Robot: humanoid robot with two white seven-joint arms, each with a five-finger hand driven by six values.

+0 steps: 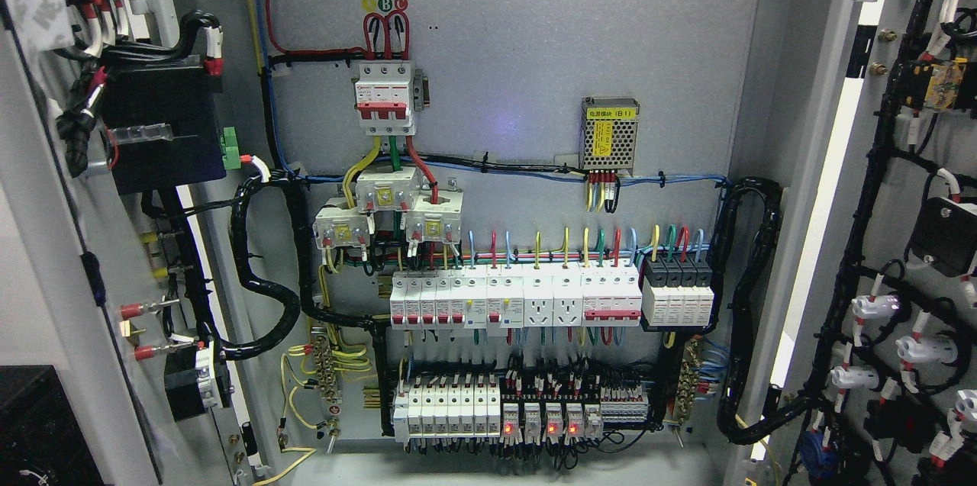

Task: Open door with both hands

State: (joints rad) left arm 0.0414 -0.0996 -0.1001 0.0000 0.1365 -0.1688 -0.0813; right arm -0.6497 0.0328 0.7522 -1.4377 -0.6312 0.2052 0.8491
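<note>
Showing both grey metal cabinet doors, left door and right door, swung wide off the wired breaker panel, no robot hands visible so their state is untellable; opening looks done, best avoid snagging door-mounted black cable looms

Carrier: grey back panel of the cabinet (both doors swung open).
12 o'clock: red-white main breaker.
2 o'clock: mesh power supply.
6 o'clock: breaker rows.

No arm, wrist or hand shows anywhere in head view; L & R both out of frame.
</note>
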